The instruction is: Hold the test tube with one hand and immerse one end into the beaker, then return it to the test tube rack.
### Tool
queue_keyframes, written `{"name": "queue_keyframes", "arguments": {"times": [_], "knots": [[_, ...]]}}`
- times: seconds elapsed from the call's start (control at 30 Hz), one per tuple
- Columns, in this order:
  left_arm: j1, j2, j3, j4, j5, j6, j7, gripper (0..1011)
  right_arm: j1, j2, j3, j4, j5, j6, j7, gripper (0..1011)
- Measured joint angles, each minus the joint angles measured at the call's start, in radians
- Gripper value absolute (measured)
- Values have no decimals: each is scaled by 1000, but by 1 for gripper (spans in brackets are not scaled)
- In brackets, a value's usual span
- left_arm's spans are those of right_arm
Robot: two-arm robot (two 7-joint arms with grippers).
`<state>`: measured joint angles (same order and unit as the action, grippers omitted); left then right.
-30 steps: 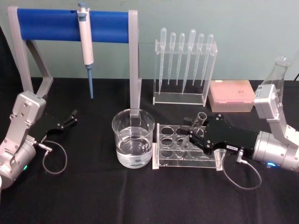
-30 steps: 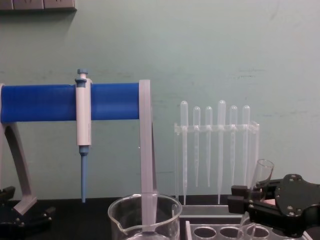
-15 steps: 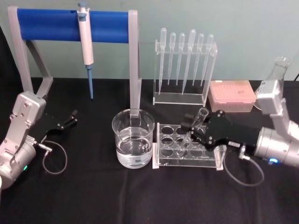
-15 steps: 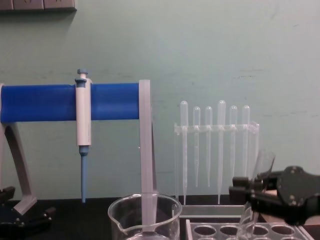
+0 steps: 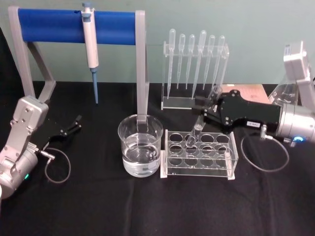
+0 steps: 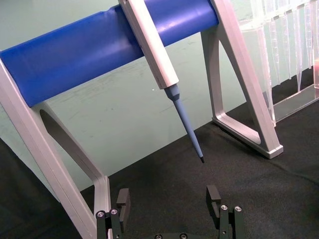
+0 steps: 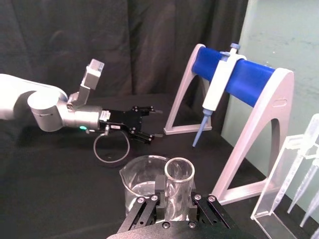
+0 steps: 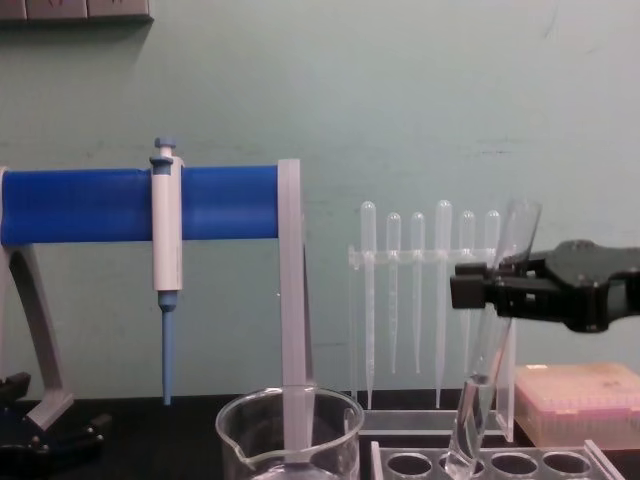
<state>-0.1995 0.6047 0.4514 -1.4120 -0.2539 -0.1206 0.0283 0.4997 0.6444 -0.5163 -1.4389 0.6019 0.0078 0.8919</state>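
Clamping the tilted test tube (image 5: 196, 129) in the right gripper (image 5: 205, 111), low end over the rack (image 5: 197, 168); beaker (image 5: 126, 143) at eight o'clock; left gripper (image 5: 74, 125) spread, idle at nine.

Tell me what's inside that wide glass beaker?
Clear liquid fills the lower part of the beaker; nothing else shows in it, and nothing covers it. The test tube is outside, held tilted by the right claw over the test tube rack.

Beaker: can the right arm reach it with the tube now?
Probably yes. The right end effector holds the test tube tilted over the rack, right beside the beaker; its open mouth has nothing over it.
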Motion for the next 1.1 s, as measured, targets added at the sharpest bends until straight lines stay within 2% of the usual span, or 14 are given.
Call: {"name": "queue_keyframes", "arguments": {"times": [0.2,0.37,1.1], "knots": [[0,0,0,0,0,0,0,1000,46,15,-20,-6,20,62,21,222],[0,0,0,0,0,0,0,1000,78,29,-36,-10,25,88,33,222],[0,0,0,0,0,0,0,1000,157,53,-100,-17,23,107,41,222]]}}
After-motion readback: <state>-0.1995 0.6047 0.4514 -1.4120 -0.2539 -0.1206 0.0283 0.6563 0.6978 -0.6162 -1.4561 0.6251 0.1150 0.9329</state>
